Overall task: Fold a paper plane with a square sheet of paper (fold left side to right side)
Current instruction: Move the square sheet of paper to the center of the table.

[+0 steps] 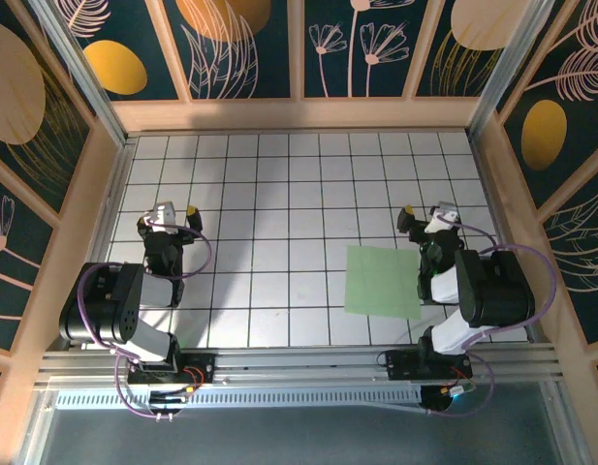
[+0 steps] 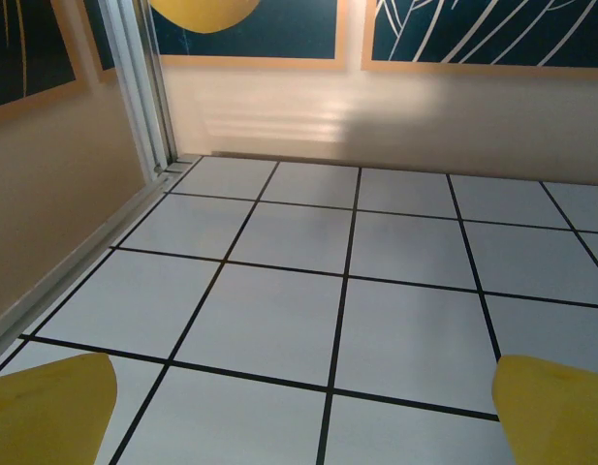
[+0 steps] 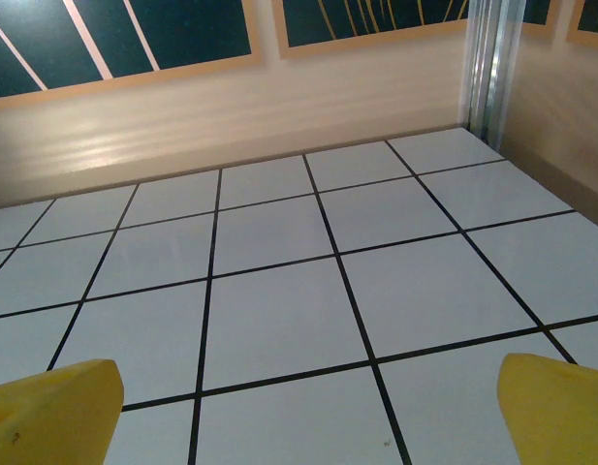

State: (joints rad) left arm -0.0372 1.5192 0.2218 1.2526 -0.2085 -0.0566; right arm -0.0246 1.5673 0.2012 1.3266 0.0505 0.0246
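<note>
Pincers stand wide open on both arms, and neither has hold of anything. The left pincer (image 1: pixel 175 215) hangs over the left half of the white tiled surface (image 1: pixel 279 184). In its wrist view, the left pincer (image 2: pixel 299 417) shows a yellow fingertip (image 2: pixel 47 412) in each lower corner, with bare tiles and black grid lines between them. The right pincer (image 1: pixel 429 215) hangs over the right half, about level with the left one. From its own wrist camera, the right pincer (image 3: pixel 299 412) shows the same wide gap between two yellow fingertips (image 3: pixel 555 412), again with plain tiles underneath.

Just on the near side of the right pincer and a little to its left lies the square sheet of pale green paper (image 1: pixel 383 282). It is flat and unfolded, about two tiles wide, set close to the near edge of the surface. In the overhead view the black and white right arm (image 1: pixel 473 291) covers part of the sheet's right edge. The left arm (image 1: pixel 114 305) sits well apart from the sheet, on the other side of the surface.

Light wooden walls with dark blue leaf-patterned panels (image 1: pixel 245 44) enclose the surface on three sides. A grey metal rail (image 1: pixel 299 366) carrying both arm bases runs along the near edge.
</note>
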